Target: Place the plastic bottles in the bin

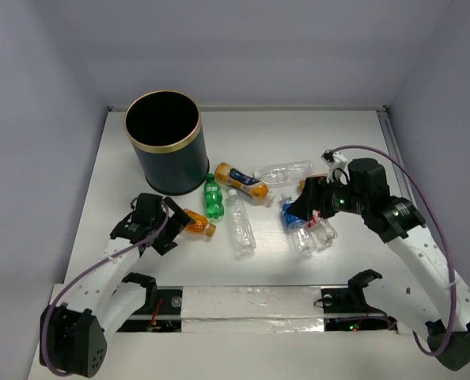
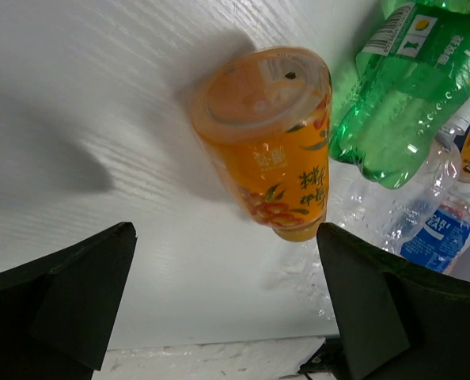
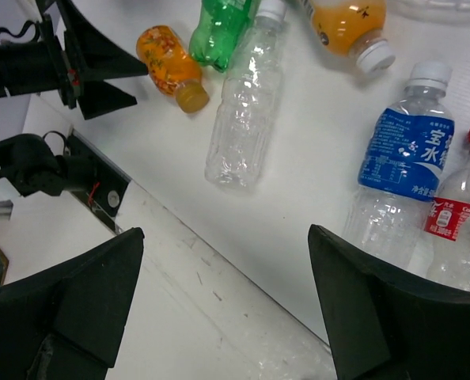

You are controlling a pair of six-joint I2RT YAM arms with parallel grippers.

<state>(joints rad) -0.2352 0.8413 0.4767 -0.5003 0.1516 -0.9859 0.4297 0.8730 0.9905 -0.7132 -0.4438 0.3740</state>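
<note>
The left gripper (image 1: 168, 225) stands wide apart at left centre, just beside a small orange bottle (image 1: 198, 224). The right gripper (image 1: 305, 207) is also spread (nothing held) above a blue-labelled bottle (image 1: 290, 215). The bin (image 1: 174, 170) stands upper left.

A robot lab cell — white table (image 1: 314, 138) boxed by plain pale walls (image 1: 243, 47), cabled arms (image 1: 421, 249) at its edge

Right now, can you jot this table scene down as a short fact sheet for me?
target: tall dark cylindrical bin with gold rim, upright, far left
items: small plastic bottles lying loose on the white table
left hand: open, facing small orange-filled plastic bottle, holding nothing
right hand: open, near blue-labelled clear plastic bottle, holding nothing
</note>
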